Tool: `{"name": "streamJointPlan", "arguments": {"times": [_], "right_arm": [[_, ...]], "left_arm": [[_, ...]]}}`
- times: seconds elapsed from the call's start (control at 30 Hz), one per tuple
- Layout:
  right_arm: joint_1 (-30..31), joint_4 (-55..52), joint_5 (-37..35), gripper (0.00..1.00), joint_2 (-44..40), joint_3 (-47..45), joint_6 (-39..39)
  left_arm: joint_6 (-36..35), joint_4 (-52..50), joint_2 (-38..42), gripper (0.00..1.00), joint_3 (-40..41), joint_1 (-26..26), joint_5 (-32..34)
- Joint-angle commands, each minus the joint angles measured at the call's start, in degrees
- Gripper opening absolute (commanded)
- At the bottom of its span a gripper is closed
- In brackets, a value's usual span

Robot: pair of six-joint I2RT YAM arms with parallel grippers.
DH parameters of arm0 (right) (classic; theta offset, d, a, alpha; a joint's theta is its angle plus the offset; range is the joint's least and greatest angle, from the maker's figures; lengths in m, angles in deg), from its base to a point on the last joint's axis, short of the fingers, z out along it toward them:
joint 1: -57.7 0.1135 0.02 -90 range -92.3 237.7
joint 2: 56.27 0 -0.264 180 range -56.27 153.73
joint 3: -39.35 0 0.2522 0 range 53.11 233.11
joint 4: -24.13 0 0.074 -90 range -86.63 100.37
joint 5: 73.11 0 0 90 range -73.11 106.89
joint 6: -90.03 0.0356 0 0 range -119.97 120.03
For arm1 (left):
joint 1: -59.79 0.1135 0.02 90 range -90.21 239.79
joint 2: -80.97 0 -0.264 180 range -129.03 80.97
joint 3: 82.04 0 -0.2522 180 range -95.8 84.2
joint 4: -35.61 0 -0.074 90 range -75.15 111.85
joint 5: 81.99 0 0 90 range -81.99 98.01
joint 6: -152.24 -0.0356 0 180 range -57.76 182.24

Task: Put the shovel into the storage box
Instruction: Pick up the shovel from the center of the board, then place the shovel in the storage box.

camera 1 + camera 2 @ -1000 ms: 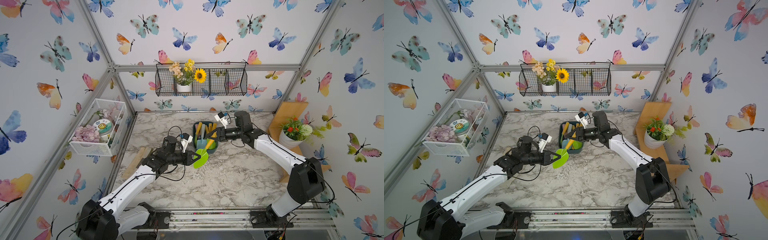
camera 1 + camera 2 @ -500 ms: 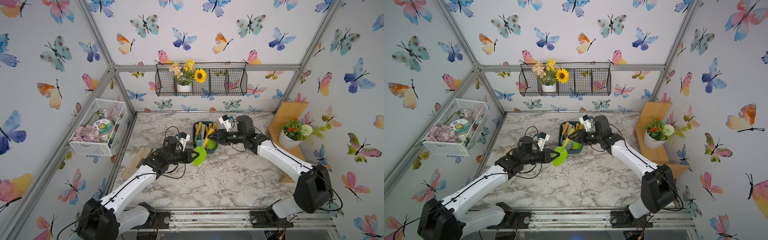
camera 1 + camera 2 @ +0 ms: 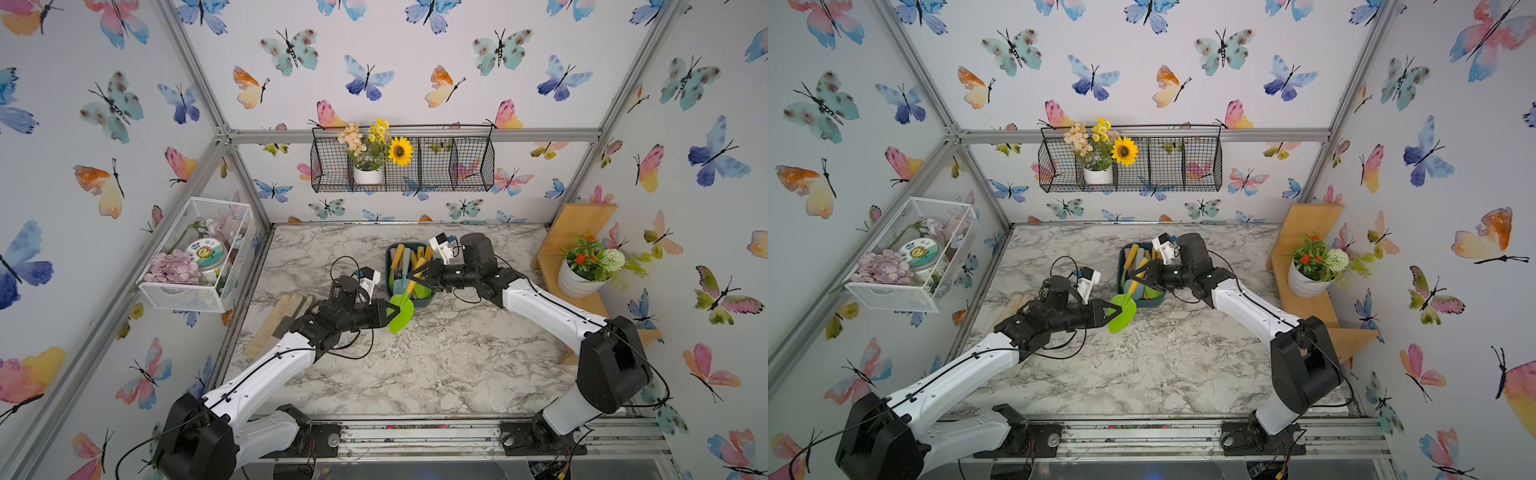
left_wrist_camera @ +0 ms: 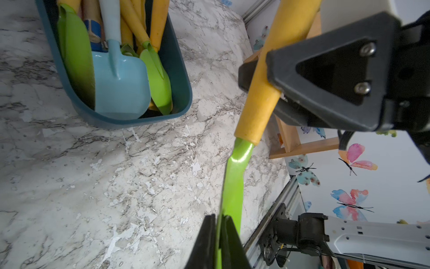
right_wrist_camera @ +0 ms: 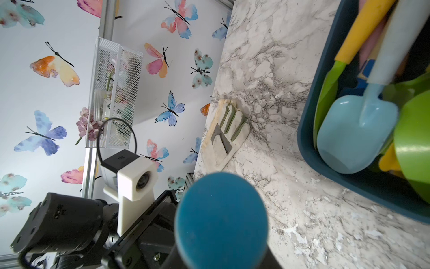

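The shovel (image 3: 403, 316) is held aslant over the storage box (image 3: 388, 270) at its near rim, handle clamped in the right tool (image 3: 415, 275). Its blade sits between the narrow jaws of the left tool (image 4: 217, 224); whether it is gripped cannot be told.

Marble bench (image 3: 415, 365): just the box (image 4: 130, 122) toward the back, and a glove (image 5: 232, 121) by the left edge.

Butterfly-papered walls (image 3: 415, 62) fill an aluminium frame (image 3: 415, 135) around a marble surface (image 3: 457, 365). A black wire rack (image 3: 457, 166) hangs at 12 o'clock, a white mesh basket (image 3: 183, 297) at 9 o'clock, and a wooden shelf (image 3: 582, 224) with a potted plant (image 3: 582, 274) stands at 3 o'clock.
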Motion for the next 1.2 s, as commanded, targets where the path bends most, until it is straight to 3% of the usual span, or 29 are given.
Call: {"name": "streamJointPlan", "arguments": {"times": [0.0,0.2,0.37,0.7,1.17], "right_arm": [[-0.06,-4.02,-4.27,0.11,2.53,5.51,-4.17],[-2.77,-11.23,-7.21,0.1,9.11,14.38,-10.13],[-5.19,-19.1,-9.88,0.1,17.29,24.75,-16.38],[-6.12,-32.23,-13.26,0.11,32.88,46.62,-23.67],[-5.97,-33.89,-12.74,0.13,39.28,52.3,-23.8]], "left_arm": [[0.77,-0.52,-0.04,0.36,0.07,0.2,4.16],[1.23,-4.05,4.12,0.46,2.01,3.92,5.66],[1.7,-6.04,8.96,0.47,4.51,7.28,5.21],[1.53,-6.92,10.32,0.47,6.03,8.11,3.95],[1.7,-6.12,9.79,0.47,6.98,8.19,3.24]]}}
